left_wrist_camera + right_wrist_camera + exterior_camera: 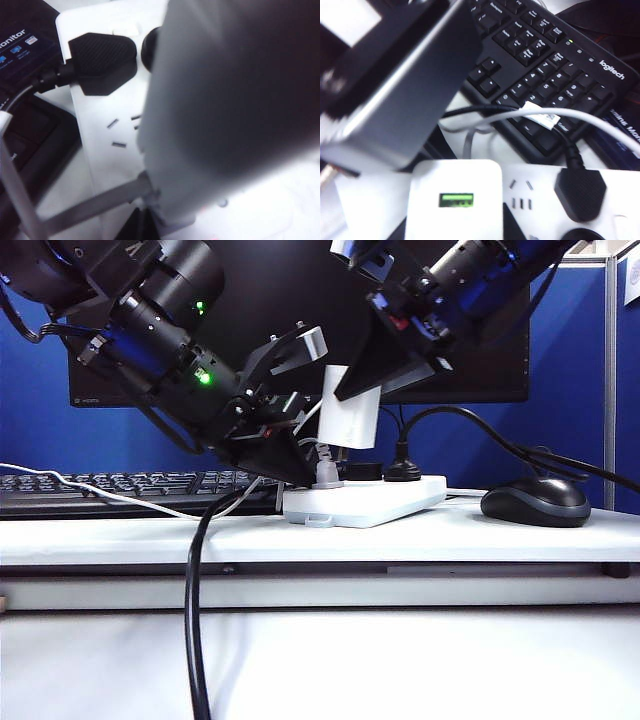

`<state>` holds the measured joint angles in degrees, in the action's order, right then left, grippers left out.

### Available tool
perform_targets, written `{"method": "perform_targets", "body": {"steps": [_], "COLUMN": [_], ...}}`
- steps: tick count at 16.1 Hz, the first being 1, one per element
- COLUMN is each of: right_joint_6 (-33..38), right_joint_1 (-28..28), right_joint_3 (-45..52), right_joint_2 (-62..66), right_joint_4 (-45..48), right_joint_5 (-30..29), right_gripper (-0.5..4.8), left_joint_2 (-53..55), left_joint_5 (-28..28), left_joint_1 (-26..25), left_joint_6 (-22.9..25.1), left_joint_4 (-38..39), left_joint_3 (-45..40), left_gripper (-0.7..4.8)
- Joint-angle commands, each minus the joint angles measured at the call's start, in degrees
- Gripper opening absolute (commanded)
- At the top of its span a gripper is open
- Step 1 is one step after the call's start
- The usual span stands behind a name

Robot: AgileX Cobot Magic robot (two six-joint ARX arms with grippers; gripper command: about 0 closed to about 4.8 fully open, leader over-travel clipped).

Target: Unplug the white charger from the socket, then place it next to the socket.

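Observation:
The white charger (350, 412) hangs tilted a little above the socket (390, 502), with my right gripper (356, 400) shut on its sides. In the right wrist view the charger (454, 200) shows a green USB port, and a black fingertip (512, 226) stands on each side of it. The socket (545, 212) lies just beyond, its slots bare. My left gripper (295, 390) is open, its lower finger pressed down on the socket's left end. In the left wrist view the socket (105, 107) lies below a big blurred grey shape, probably the charger (225, 100).
A black plug (403, 472) with a thick cable and a small grey plug (327, 475) sit in the socket. A black keyboard (100, 485) lies to the left, a mouse (535, 502) to the right, a monitor (300, 300) behind. A black cable (195, 620) hangs over the front edge.

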<state>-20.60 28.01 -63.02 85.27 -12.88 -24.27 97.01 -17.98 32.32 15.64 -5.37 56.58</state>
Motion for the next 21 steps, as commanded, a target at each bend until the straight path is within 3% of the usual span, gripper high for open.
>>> {"method": "perform_targets", "body": {"steps": [1, 9, 16, 21], "right_joint_6": [0.9, 2.9, 20.2, 23.0], "right_joint_1": [0.1, 0.0, 0.0, 0.0], "right_joint_3": [-0.2, -0.2, -0.2, -0.2], "right_joint_2": [-0.6, -7.1, -9.6, -9.2], "right_joint_4": [0.9, -9.9, -17.7, -20.7], "right_joint_5": [1.1, 6.8, 6.8, 7.8], "right_gripper": [-0.01, -0.01, -0.01, -0.01], "left_joint_2": [0.5, -0.3, -10.3, -19.6], "left_joint_5": [0.2, -0.3, -1.5, -1.1], "left_joint_1": [0.1, 0.2, 0.4, 0.4], "left_joint_6": [0.0, -2.6, -4.1, -5.2], "left_joint_4": [1.7, 0.8, 0.5, 0.3], "left_joint_3": [-0.2, 0.1, 0.1, 0.5], "left_gripper": [-0.05, -0.05, -0.05, -0.05]}}
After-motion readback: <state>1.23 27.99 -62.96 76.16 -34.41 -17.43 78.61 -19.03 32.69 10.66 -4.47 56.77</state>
